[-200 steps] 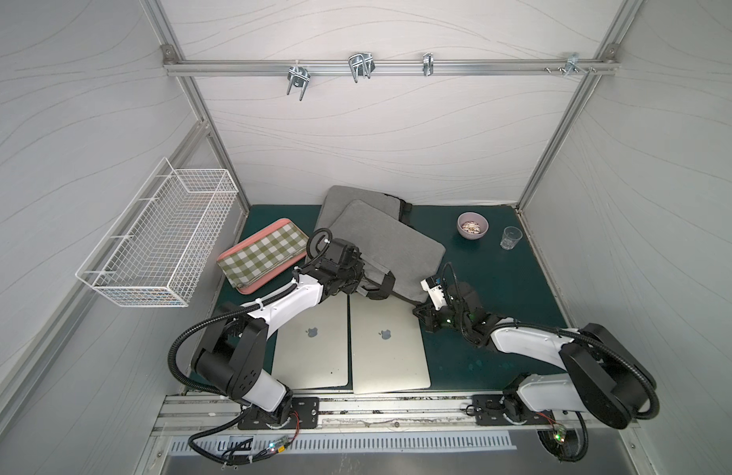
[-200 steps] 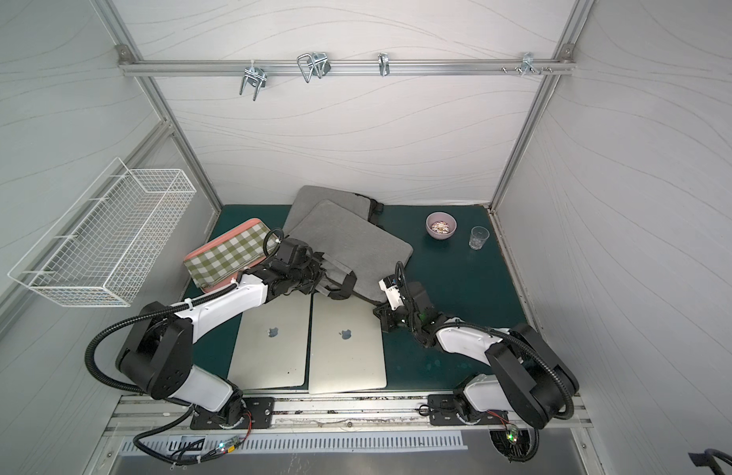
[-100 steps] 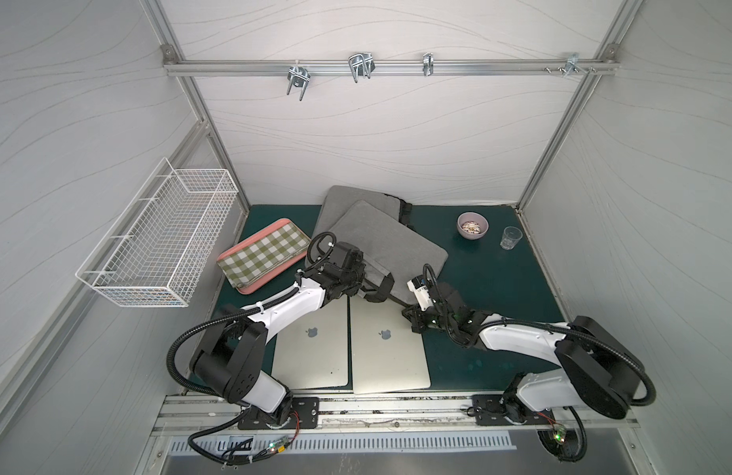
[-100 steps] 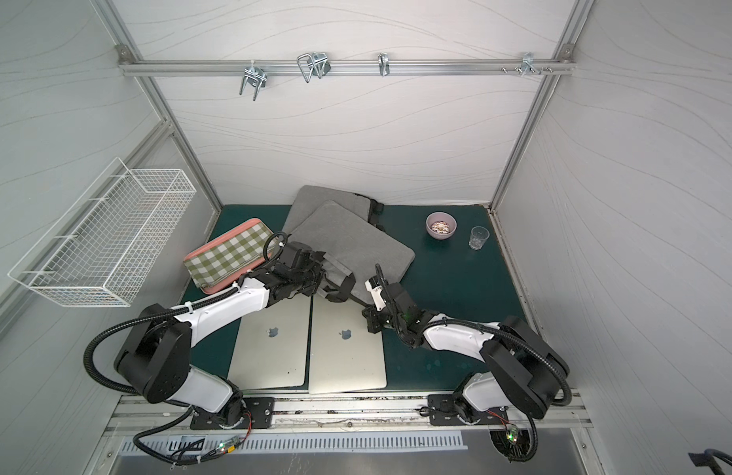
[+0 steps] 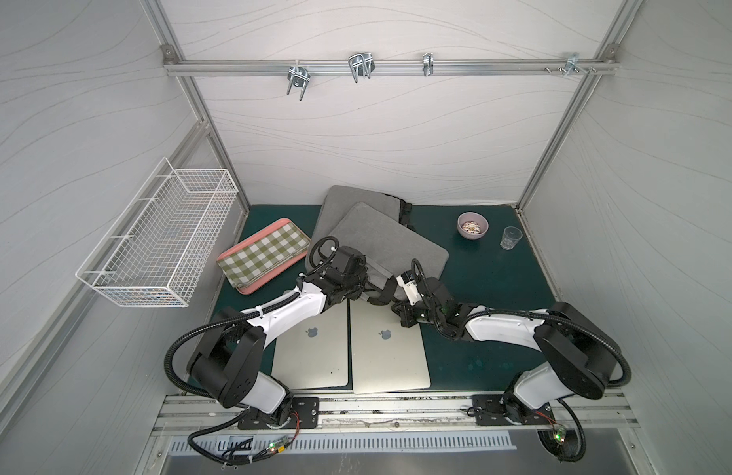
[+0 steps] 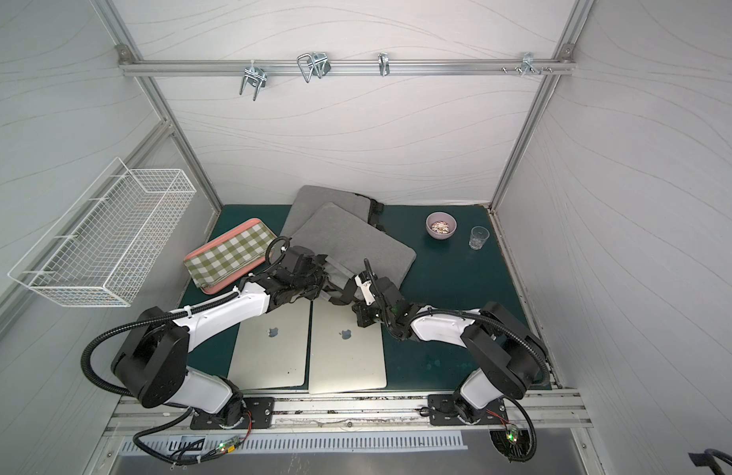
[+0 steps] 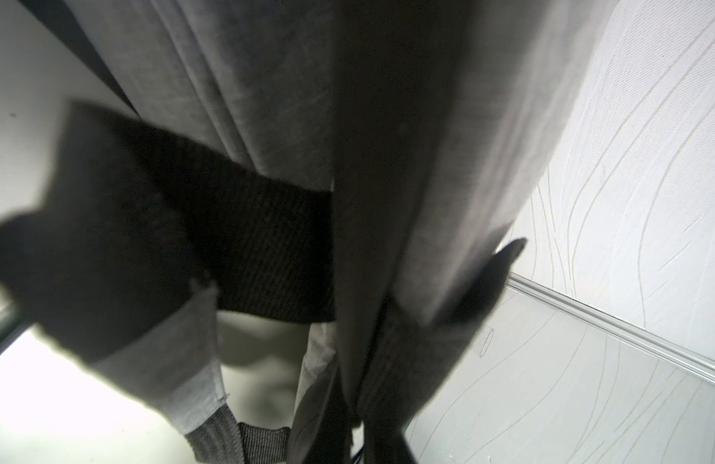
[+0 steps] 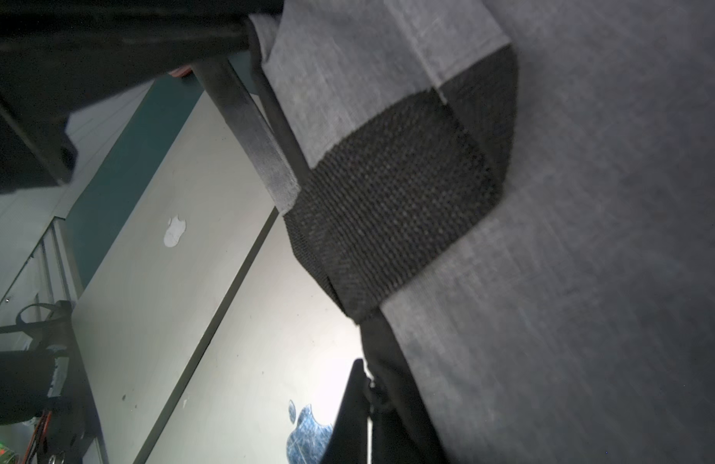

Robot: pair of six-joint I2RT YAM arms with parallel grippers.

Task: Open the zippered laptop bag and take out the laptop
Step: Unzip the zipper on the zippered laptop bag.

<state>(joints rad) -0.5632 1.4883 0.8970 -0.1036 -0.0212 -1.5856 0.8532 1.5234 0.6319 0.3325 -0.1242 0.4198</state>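
Note:
A grey laptop bag [image 5: 389, 242] [image 6: 348, 238] lies tilted on a second grey bag [image 5: 344, 201]. My left gripper [image 5: 358, 283] [image 6: 321, 283] is shut on the top bag's near edge beside its black handle strap [image 5: 387, 292]. The left wrist view shows grey fabric [image 7: 267, 100] pinched in the left gripper [image 7: 358, 438]. My right gripper [image 5: 399, 310] [image 6: 362, 314] is at the same edge, just right of the strap. In the right wrist view the right gripper [image 8: 368, 395] is shut on a small zipper pull at the bag's dark seam. Any laptop inside the bag is hidden.
Two silver laptops [image 5: 311, 349] [image 5: 389, 353] lie side by side at the front, under both wrists. A checked tray [image 5: 265, 255] sits left of the bags. A pink bowl [image 5: 472, 225] and a glass [image 5: 511, 238] stand back right. A wire basket [image 5: 163, 238] hangs on the left wall.
My right gripper has slid left along the bag's near edge, toward the left gripper. The left arm has hardly moved and keeps its hold.

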